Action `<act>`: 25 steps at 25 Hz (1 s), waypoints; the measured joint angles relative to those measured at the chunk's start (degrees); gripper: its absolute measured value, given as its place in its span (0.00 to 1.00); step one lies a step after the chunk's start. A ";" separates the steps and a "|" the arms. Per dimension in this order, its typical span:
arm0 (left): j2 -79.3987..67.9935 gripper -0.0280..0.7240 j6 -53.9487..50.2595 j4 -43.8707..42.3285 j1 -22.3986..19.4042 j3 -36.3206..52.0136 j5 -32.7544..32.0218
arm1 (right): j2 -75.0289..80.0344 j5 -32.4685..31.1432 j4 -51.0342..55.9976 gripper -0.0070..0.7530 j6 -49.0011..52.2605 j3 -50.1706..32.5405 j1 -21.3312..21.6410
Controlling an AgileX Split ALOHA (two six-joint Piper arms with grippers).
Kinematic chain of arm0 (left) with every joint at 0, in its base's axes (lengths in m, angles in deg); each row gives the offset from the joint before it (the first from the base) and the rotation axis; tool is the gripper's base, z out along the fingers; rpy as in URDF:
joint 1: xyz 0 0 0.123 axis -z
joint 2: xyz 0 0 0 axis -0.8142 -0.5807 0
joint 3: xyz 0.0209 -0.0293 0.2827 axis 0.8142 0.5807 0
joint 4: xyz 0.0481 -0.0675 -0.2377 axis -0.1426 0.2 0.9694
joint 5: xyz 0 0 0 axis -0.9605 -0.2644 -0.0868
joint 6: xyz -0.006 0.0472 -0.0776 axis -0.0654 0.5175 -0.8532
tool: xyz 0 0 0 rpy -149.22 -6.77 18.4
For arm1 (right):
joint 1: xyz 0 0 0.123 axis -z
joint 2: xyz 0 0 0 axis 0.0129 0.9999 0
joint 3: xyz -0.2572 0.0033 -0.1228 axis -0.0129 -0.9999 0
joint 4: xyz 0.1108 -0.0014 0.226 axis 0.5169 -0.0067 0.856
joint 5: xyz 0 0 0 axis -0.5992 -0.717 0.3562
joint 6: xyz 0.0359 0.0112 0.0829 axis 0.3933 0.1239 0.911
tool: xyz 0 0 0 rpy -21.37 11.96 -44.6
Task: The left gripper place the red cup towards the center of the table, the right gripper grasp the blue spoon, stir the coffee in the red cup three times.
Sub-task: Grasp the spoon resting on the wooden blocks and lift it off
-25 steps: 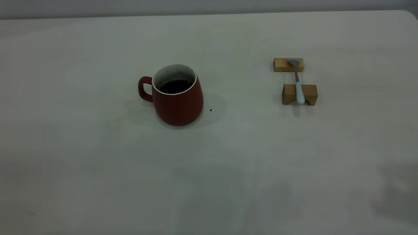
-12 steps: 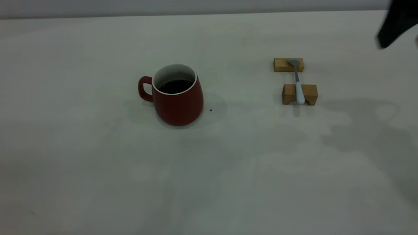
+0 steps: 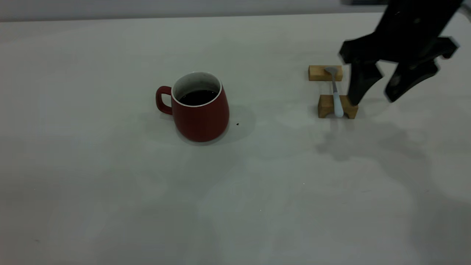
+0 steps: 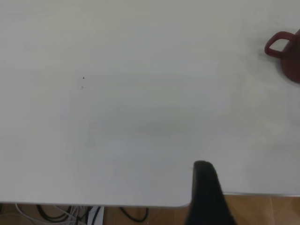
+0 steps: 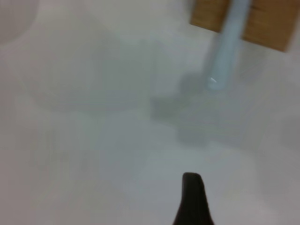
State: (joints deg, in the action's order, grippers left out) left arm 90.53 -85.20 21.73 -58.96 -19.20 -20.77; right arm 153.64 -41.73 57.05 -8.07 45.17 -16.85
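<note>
The right gripper (image 3: pixel 371 97) has been brought into the exterior view within the last second: a second ago it was absent, half a second ago only a dark corner of the arm showed at the upper right edge, and it is now positioned above the table (image 3: pixel 110 206) just to the right of the blue spoon (image 3: pixel 335 95). Its jaws are spread, with nothing held between them; the nearer finger overlaps the right end of the near wooden block (image 3: pixel 325 106) in this view, though contact cannot be confirmed. The spoon has not been moved: it is supported across the near block and the far wooden block (image 3: pixel 316 73), bowl on the far one and pale blue handle overhanging the near one. In the right wrist view the handle (image 5: pixel 228 47) is seen ahead of one fingertip (image 5: pixel 192 199).

The red cup (image 3: pixel 200 110) is found in the same place as in both earlier views, upright near the table's middle, handle to the left, with the coffee (image 3: pixel 198 97) undisturbed. The left gripper (image 4: pixel 206 197) is held back at the table edge, well apart from the cup (image 4: pixel 283 51); only one finger is shown, so the state of its jaws cannot be told.

The cup placement is judged complete, and the approach to the spoon is judged to be the step in hand. A small shift towards the spoon and a descent astride the handle would be required before closing
</note>
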 joint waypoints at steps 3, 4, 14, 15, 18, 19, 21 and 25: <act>0.00 0.78 0.00 0.00 0.00 0.00 0.00 | 4.05 -0.78 0.00 0.83 -0.01 3.23 -0.78; 0.00 0.78 0.00 0.00 0.00 0.00 0.00 | 5.19 -1.34 0.00 0.83 -0.11 4.51 -1.00; 0.00 0.78 0.00 0.00 0.00 0.00 0.00 | 12.86 -3.75 -0.05 0.81 -0.11 12.67 -1.08; 0.00 0.78 -0.05 0.00 0.00 0.00 0.00 | 13.47 -3.90 -0.05 0.81 -0.11 13.23 -1.08; 0.00 0.78 -0.05 0.00 0.00 0.00 0.00 | 14.93 -4.14 -0.45 0.80 -0.11 14.52 -1.08; 0.00 0.78 -0.05 0.00 0.00 0.00 0.00 | 15.40 -4.14 -0.74 0.80 -0.11 14.79 -1.08; 0.00 0.78 -0.05 0.00 0.00 0.00 0.00 | 15.96 -3.93 -1.12 0.79 -0.11 14.99 -1.08; 0.00 0.78 -0.05 0.00 0.00 0.00 0.00 | 16.39 -2.59 -2.40 0.75 -0.11 15.06 -1.08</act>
State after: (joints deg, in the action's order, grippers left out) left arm 90.53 -85.25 21.73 -58.96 -19.20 -20.77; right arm 170.03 -44.32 54.64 -8.18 60.24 -17.93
